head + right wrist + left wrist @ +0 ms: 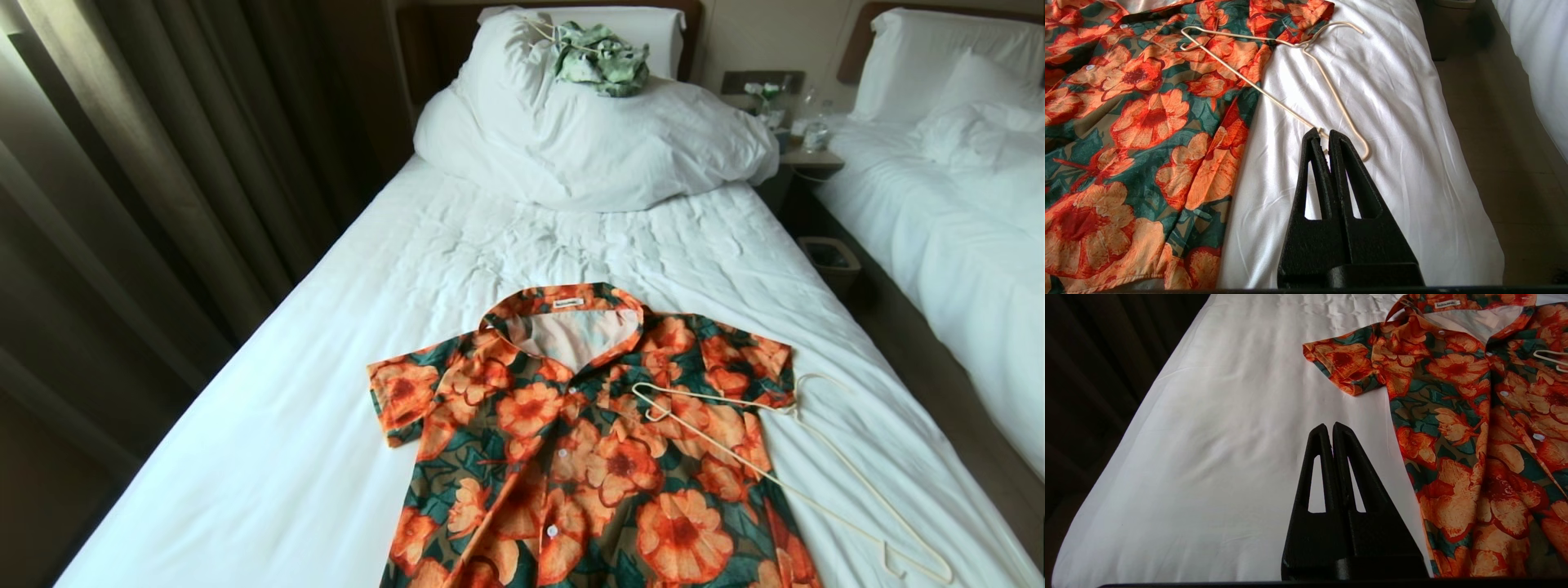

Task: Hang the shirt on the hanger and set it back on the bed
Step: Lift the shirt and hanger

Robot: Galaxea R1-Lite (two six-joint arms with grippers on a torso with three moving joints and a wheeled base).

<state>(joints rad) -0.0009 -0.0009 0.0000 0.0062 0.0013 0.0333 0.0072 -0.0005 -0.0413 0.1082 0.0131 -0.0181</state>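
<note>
The shirt (588, 457), orange flowers on dark green, lies flat and collar-up on the near half of the bed (326, 392). The thin cream hanger (710, 395) lies beside it, one shoulder end on the shirt's chest and the rest on the sheet. Neither gripper shows in the head view. My left gripper (1329, 426) hovers shut and empty over bare sheet, beside the shirt (1453, 416). My right gripper (1323, 132) is shut and empty over the sheet, and its tips cover part of the hanger's (1237, 36) near shoulder end. The shirt (1147, 122) lies to one side of it.
A bunched duvet (596, 147) and pillows fill the head of the bed, with a green-and-white garment (600, 57) on top. Dark curtains (122, 204) run along the left. To the right are a nightstand (804, 155), a bin (829, 261), a floor gap and a second bed (963, 204).
</note>
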